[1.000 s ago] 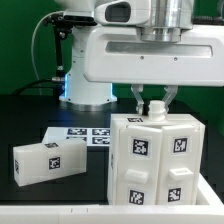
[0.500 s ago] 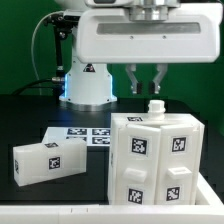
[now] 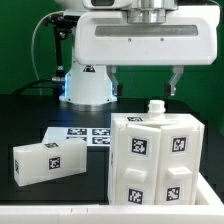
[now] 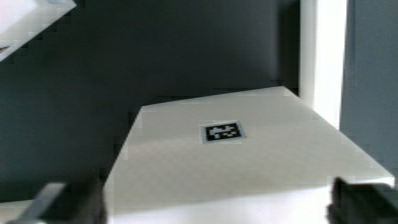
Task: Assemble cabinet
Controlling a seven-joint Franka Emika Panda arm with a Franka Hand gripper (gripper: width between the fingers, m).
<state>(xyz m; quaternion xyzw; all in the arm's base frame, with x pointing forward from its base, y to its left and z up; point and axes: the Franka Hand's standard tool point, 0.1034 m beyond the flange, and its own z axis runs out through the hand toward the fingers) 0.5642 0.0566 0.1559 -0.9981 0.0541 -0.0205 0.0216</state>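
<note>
The cabinet, a big white box with several black-and-white tags on its faces, stands upright on the black table at the exterior view's right. A small white knob sticks up from its top. My gripper hangs above the cabinet, its fingers spread wide apart and holding nothing. In the wrist view the cabinet's tagged side face lies below, beyond my two dark fingertips. A smaller white tagged block lies on the table at the exterior view's left.
The marker board lies flat behind the small block. The robot's white base stands at the back. A white rail borders the table along the exterior view's right, also seen in the wrist view.
My gripper has let go of the knob on the cabinet's top, risen clear of it and opened its fingers wide. The cabinet and the small block have stayed put.
</note>
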